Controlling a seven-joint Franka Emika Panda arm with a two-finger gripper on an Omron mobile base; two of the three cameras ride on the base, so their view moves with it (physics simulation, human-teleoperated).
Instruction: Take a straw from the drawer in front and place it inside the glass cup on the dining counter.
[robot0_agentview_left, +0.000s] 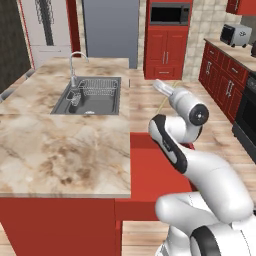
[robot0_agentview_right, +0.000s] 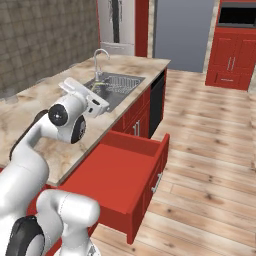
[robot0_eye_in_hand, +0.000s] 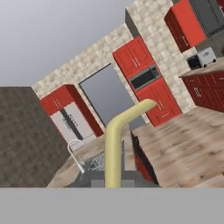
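My gripper (robot0_agentview_right: 100, 96) is shut on the straw (robot0_eye_in_hand: 114, 144), a pale yellow-tan stick that rises from between the jaws in the hand view. In the left base view the straw (robot0_agentview_left: 163, 106) is a thin line hanging below the gripper (robot0_agentview_left: 158, 85), which is held in the air above the counter's right edge. The red drawer (robot0_agentview_right: 125, 172) stands pulled open below the dining counter (robot0_agentview_left: 60, 145), and the drawer (robot0_agentview_left: 152, 167) sits under my forearm. A small clear object (robot0_agentview_left: 74, 98) stands at the left of the sink; I cannot tell whether it is the glass cup.
A steel sink (robot0_agentview_left: 100, 102) with a faucet (robot0_agentview_left: 75, 62) and a wire rack (robot0_agentview_left: 99, 86) is set into the counter. Red cabinets (robot0_agentview_left: 166, 50) and a microwave (robot0_agentview_left: 169, 14) line the far wall. Wooden floor (robot0_agentview_right: 210, 150) lies to the right of the open drawer.
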